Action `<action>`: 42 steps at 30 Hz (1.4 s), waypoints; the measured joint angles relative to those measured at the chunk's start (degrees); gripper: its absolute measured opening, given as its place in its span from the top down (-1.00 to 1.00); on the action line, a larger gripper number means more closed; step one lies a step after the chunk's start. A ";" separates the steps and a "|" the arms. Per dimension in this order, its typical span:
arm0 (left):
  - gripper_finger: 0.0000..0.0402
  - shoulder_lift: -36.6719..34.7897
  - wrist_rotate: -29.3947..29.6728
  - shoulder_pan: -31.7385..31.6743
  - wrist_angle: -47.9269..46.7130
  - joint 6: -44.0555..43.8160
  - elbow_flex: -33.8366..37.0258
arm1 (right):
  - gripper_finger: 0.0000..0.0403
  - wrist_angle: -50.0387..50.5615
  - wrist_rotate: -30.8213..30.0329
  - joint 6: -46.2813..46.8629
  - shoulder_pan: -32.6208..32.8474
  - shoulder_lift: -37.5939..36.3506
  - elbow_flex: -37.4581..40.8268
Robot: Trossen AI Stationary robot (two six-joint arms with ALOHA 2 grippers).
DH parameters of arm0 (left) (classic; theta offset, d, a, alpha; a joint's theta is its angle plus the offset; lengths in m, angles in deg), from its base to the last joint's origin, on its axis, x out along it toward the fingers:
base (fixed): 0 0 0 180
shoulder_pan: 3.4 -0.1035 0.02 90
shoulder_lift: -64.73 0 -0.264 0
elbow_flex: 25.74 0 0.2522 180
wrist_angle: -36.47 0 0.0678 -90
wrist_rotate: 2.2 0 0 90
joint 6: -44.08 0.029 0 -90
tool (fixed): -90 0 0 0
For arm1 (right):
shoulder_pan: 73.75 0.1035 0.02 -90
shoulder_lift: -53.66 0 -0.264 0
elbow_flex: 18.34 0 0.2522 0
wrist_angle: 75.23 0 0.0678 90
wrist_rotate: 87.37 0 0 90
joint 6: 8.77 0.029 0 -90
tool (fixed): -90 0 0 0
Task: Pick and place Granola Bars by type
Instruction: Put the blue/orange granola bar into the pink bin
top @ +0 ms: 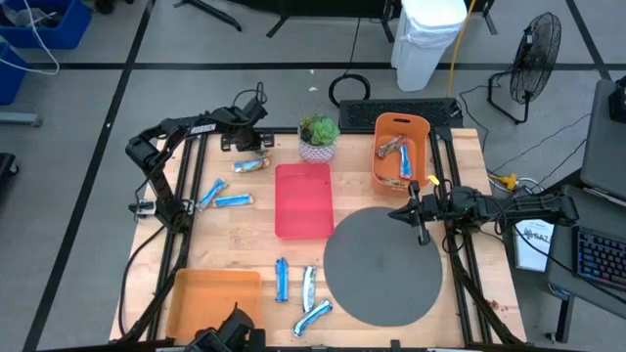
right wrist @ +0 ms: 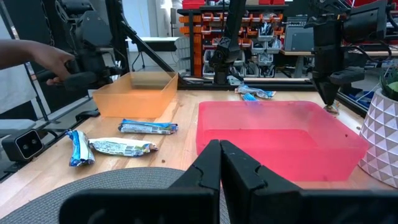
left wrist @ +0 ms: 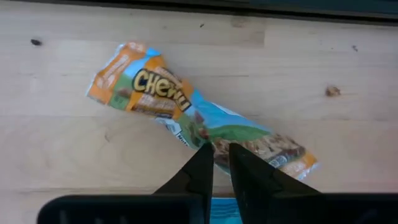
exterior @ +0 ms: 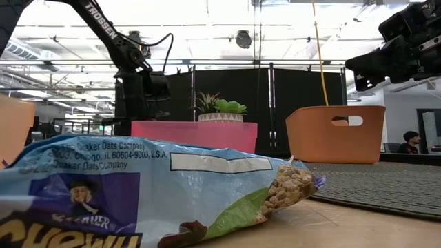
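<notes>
We cannot tell whether the left pincer point(left wrist: 215, 163) grips the bar point(left wrist: 199, 118); its tips hide part of the wrapper. Low view: the near bar point(exterior: 151, 193) runs off the picture's edge, its print readable. Bars in the orange bin point(top: 423, 127) are too small to sort. The plant point(right wrist: 388, 124) is cut off.
</notes>
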 joint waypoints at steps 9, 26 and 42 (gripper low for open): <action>0.55 0.00 -10.13 -1.03 -2.30 16.74 -1.43 | 1.00 0.00 0.00 0.02 0.00 0.00 0.00; 0.19 -0.02 15.42 6.11 -22.52 79.91 -6.67 | 1.00 0.00 0.00 0.01 -0.02 0.00 0.00; -0.20 -0.02 16.77 6.63 -8.57 84.07 -6.67 | 1.00 0.00 0.00 0.00 0.00 0.00 0.00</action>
